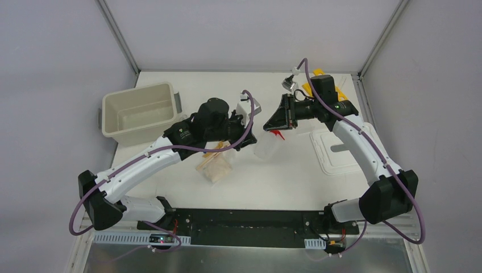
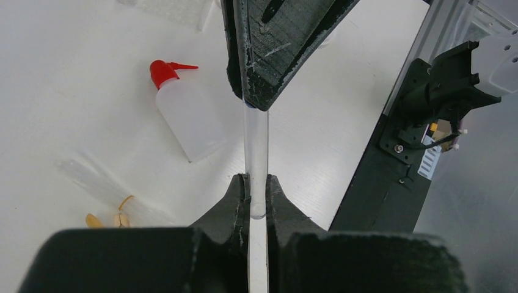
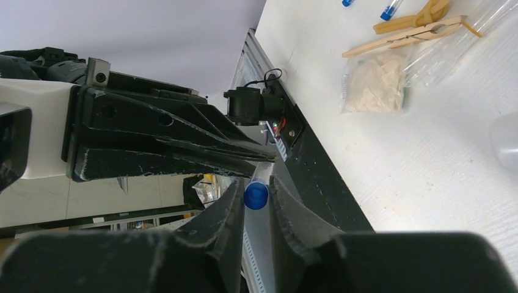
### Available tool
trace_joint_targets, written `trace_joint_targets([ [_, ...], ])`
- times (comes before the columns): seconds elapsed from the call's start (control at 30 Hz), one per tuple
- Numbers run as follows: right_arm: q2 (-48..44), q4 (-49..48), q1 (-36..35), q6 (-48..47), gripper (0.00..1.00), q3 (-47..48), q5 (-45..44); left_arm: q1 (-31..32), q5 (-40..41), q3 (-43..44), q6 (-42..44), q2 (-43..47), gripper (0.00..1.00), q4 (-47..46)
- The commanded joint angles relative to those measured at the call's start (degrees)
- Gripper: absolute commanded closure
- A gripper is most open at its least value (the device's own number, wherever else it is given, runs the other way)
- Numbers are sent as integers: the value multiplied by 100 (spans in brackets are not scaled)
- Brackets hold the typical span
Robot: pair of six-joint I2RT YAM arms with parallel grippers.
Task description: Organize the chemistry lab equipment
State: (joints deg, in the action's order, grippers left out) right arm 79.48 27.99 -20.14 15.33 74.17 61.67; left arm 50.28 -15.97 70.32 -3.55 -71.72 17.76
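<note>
Clear tube point(image 2: 256, 140) hangs over table point(image 2: 61, 91): left gripper point(image 2: 256, 181) clamps it, right gripper point(image 3: 256, 183) flanks its blue cap point(image 3: 256, 196), grip unclear.

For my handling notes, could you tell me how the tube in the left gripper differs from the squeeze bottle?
The tube is pinched in the left gripper, off the table; the squeeze bottle lies on its side on the table. The tube is slim with a blue cap; the squeeze bottle is wider with a red nozzle. Both are see-through.
</note>
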Motion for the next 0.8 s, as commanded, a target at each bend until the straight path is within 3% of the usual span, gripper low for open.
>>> trace_joint_targets([
  [0.0,62,280,-49,-215,82,246,160,41,67,8,38,149,100,-264],
  [0.03,67,306,-44,-237,86,272,137,40,71,8,39,150,100,-266],
  [0.07,63,317,-46,-259,88,295,88,40,104,14,5,145,90,-262],
  [0.17,80,605,2,-518,94,500,-298,-27,321,5,-254,162,39,-154],
  [0.2,99,736,75,-635,96,599,-408,-140,288,-19,-335,196,27,-91],
  [0.3,182,1162,507,-1096,100,994,-1149,-715,143,-126,-674,297,4,106],
  [0.43,190,1322,1014,-2063,100,1164,-2899,-1590,-13,-262,-844,472,1,348],
  [0.57,227,470,1117,-2608,100,707,-4769,-1972,148,-418,-775,655,1,360],
  [0.77,620,-823,1117,-2702,100,269,-5932,-2496,15,-512,-1190,598,1,361],
])
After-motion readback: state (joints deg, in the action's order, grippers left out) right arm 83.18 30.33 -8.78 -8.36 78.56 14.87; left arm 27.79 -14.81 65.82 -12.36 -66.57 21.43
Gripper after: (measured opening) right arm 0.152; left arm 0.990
